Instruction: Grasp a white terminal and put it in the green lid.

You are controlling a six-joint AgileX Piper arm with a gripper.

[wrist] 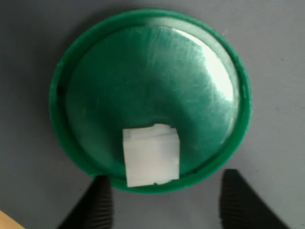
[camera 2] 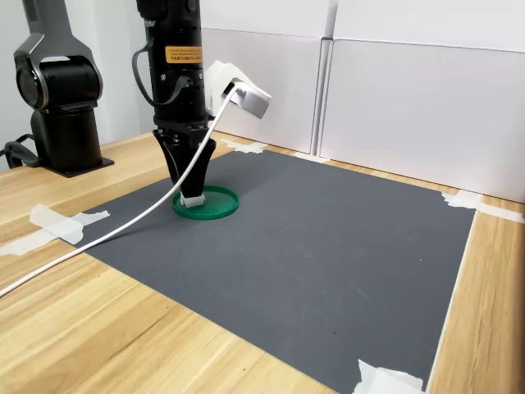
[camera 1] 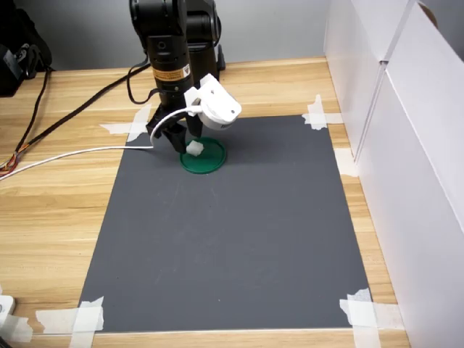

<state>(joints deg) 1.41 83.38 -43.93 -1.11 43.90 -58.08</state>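
The green lid (wrist: pixel 147 62) lies flat on the dark mat, seen also in the first exterior view (camera 1: pixel 210 161) and the second exterior view (camera 2: pixel 215 207). The white terminal (wrist: pixel 151 155) rests inside the lid, close to its rim on the gripper's side (camera 1: pixel 194 149) (camera 2: pixel 194 199). My gripper (wrist: pixel 167 176) hangs just above that edge of the lid, open, its two black fingers (wrist: pixel 97 205) spread wider than the terminal and not touching it. In both exterior views the gripper (camera 1: pixel 181 141) (camera 2: pixel 187 185) points straight down over the lid.
A grey mat (camera 1: pixel 232 239) is taped to a wooden table (camera 1: pixel 51 217). A white cable (camera 1: pixel 72 154) trails off toward the first exterior view's left. White panels (camera 1: pixel 413 145) wall the first exterior view's right. A second black arm base (camera 2: pixel 61 107) stands at the second exterior view's left.
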